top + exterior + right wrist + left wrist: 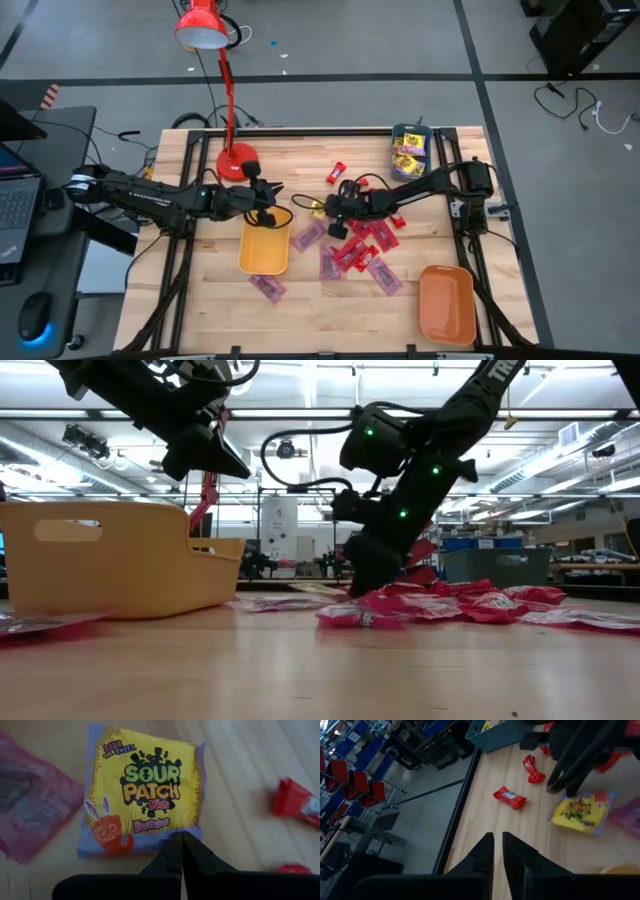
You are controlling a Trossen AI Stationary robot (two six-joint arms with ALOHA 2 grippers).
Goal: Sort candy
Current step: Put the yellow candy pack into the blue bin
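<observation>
A wooden surface is seen from above, carrying three trays: an orange one near the front right corner, a yellow one left of centre, and a teal one at the back. Sorting is judged to be at an early stage. Yellow packets are already gathered in the teal tray, while the other two trays appear empty and most of the candy is still spread loose over the middle of the surface. About eight pinkish-purple packets and roughly eight red wrappers can be counted there, though overlaps make the totals uncertain. One loose yellow packet lies flat on the wood. The right gripper is lowered at that packet's near edge with its jaws closed, and whether the wrapper is pinched cannot be told. The left gripper is held above the surface near the yellow tray, jaws almost closed on nothing.
</observation>
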